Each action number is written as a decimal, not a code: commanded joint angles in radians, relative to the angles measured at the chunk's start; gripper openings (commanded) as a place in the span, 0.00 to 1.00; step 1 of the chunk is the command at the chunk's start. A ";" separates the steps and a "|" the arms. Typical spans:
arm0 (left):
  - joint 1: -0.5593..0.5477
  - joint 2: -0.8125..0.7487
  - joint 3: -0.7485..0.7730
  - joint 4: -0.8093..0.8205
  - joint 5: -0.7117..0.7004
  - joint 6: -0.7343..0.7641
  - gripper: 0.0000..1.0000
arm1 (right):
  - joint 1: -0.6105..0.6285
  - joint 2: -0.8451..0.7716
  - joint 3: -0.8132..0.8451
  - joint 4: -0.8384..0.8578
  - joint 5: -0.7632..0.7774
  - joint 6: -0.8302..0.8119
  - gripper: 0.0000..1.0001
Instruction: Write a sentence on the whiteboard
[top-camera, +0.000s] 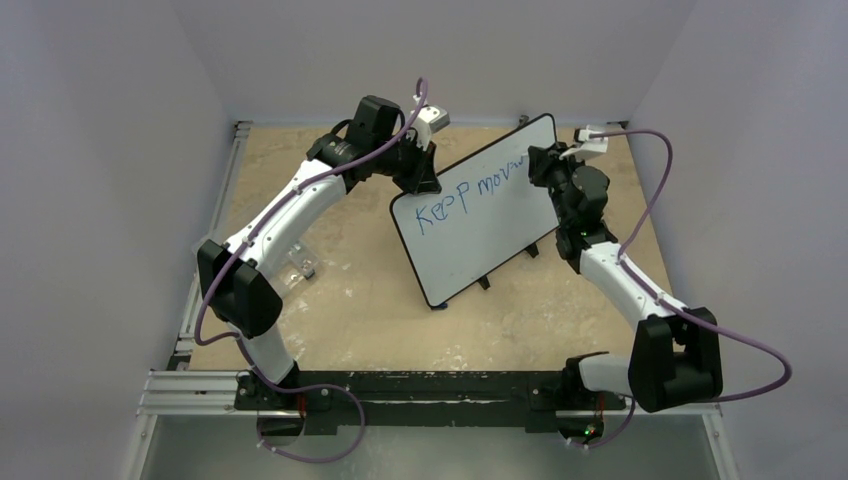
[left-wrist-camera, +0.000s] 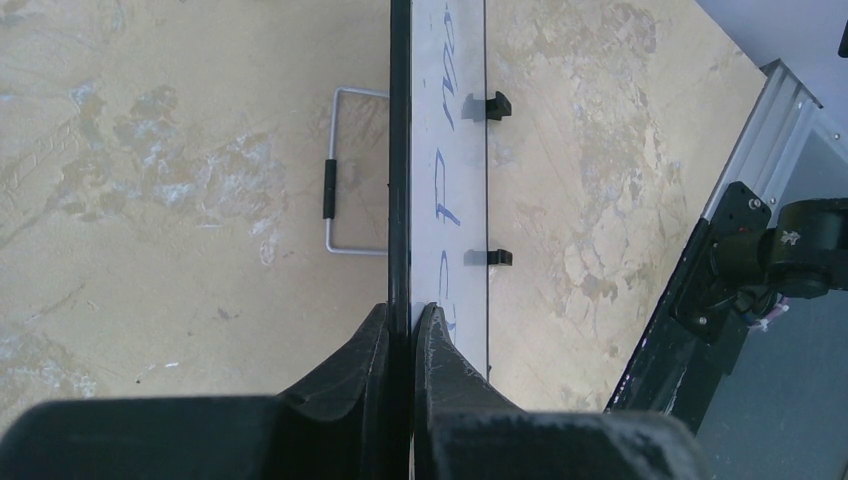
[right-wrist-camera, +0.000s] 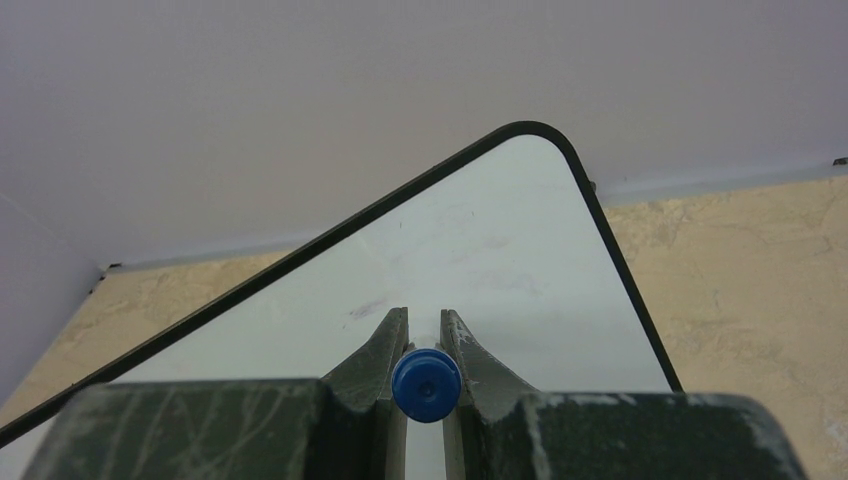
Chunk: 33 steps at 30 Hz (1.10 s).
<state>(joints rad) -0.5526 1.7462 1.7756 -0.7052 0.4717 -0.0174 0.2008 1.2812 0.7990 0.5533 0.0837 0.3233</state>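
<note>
L gripper (left-wrist-camera: 408, 312) pinches whiteboard (left-wrist-camera: 450, 120) rim; R gripper (right-wrist-camera: 424, 318) clamps blue marker (right-wrist-camera: 426, 385), seen only by R wrist cam.

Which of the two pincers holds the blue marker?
The right pincer: it is shut on the blue marker, facing the whiteboard. The left pincer clamps the whiteboard's black rim instead.

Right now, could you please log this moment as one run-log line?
left gripper: shut on whiteboard edge | right gripper: shut on blue marker | sentence: "Keep mov" visible
</note>
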 joint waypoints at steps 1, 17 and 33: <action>0.012 -0.009 0.007 -0.031 -0.208 0.151 0.00 | -0.010 0.013 0.054 0.025 -0.004 0.000 0.00; 0.012 -0.013 0.010 -0.033 -0.209 0.149 0.00 | -0.050 0.009 -0.003 0.016 -0.005 0.028 0.00; 0.012 -0.016 0.012 -0.035 -0.204 0.148 0.00 | -0.055 0.001 -0.022 0.014 -0.023 0.044 0.00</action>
<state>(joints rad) -0.5526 1.7462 1.7756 -0.7052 0.4728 -0.0174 0.1493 1.2915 0.7769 0.5385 0.0830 0.3519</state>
